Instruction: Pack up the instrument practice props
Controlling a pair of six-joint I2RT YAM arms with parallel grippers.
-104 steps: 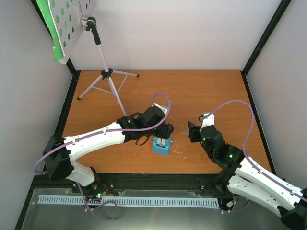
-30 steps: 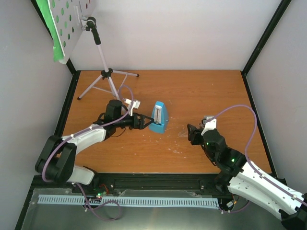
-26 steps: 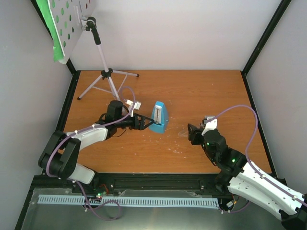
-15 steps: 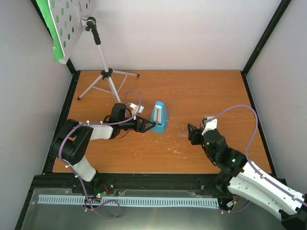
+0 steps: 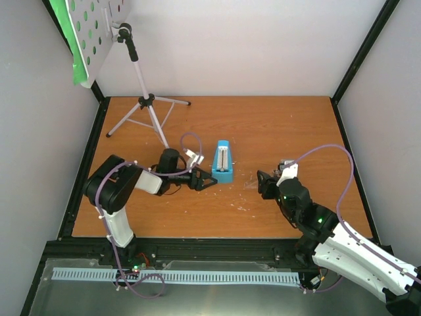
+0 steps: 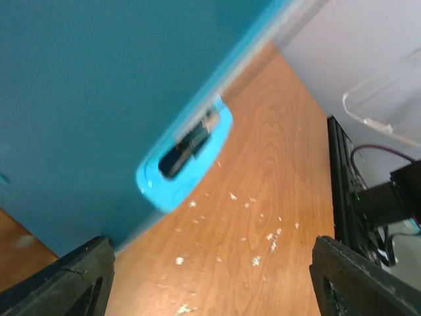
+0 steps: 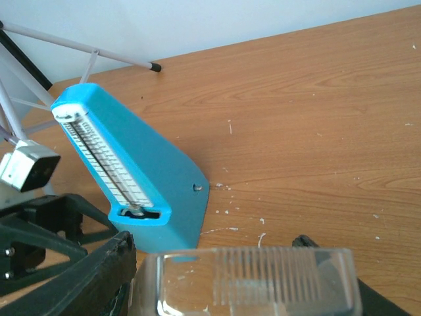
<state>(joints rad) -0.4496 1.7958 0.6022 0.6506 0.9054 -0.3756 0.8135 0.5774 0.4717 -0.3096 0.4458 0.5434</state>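
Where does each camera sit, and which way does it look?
Top external: above and behind the arms, looking down on the table; both arms, left gripper and right gripper show.
Left wrist: on the left arm, low, facing the blue metronome closely; its own fingers show.
Right wrist: on the right arm, facing the metronome's scale side; its own fingers show.
Shared: every view sees the metronome.

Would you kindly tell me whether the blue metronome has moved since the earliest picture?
Yes. The blue metronome has shifted away from the near edge of the table, ending closer to the music stand.
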